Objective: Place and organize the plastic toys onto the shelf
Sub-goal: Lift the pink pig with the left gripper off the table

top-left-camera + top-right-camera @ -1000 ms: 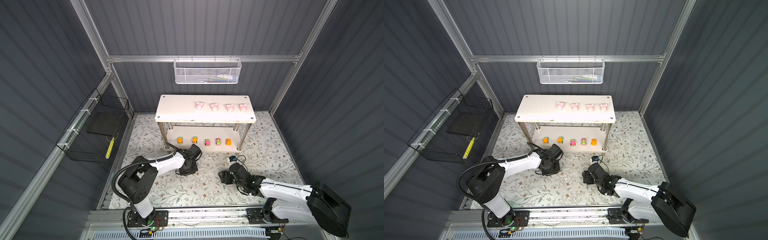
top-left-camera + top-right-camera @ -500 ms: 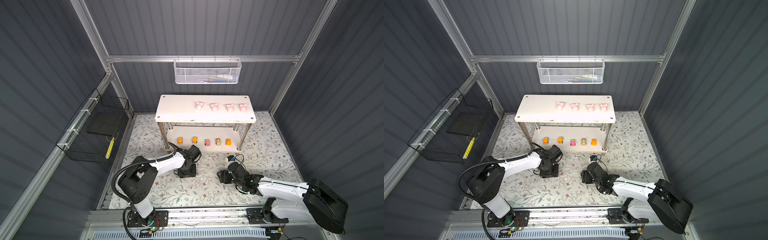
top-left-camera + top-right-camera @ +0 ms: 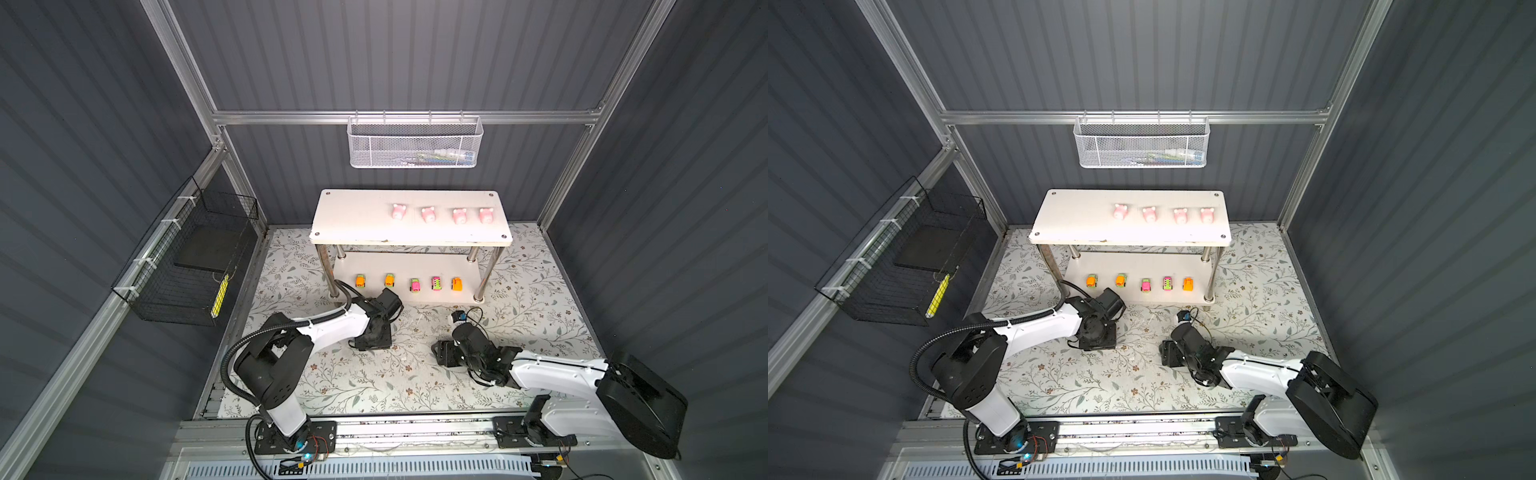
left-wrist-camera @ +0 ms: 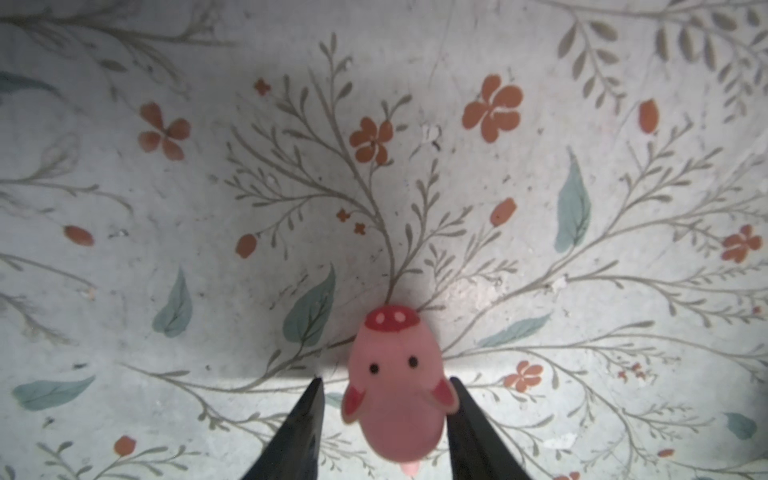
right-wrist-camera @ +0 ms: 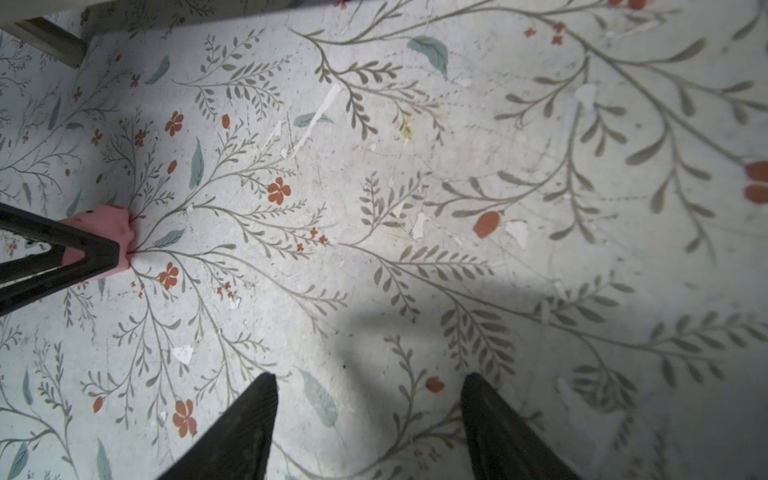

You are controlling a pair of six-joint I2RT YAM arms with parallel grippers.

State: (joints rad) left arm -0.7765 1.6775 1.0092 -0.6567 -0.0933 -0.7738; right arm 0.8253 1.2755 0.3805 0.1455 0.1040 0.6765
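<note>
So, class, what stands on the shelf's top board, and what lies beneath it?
On the top board: four pink pig figures in a row. Beneath, on the lower board: five toy cars. Its rear part is visible below the top board.

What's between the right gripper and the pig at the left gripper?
Only bare floral mat. In the right wrist view nothing else lies between the right gripper and the pig, which sits between the open fingers of the left gripper.

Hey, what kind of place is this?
Probably a robot test cell: grey panelled walls on an aluminium frame, left arm and right arm mounted on a front rail, and a small shelf of toys.
</note>
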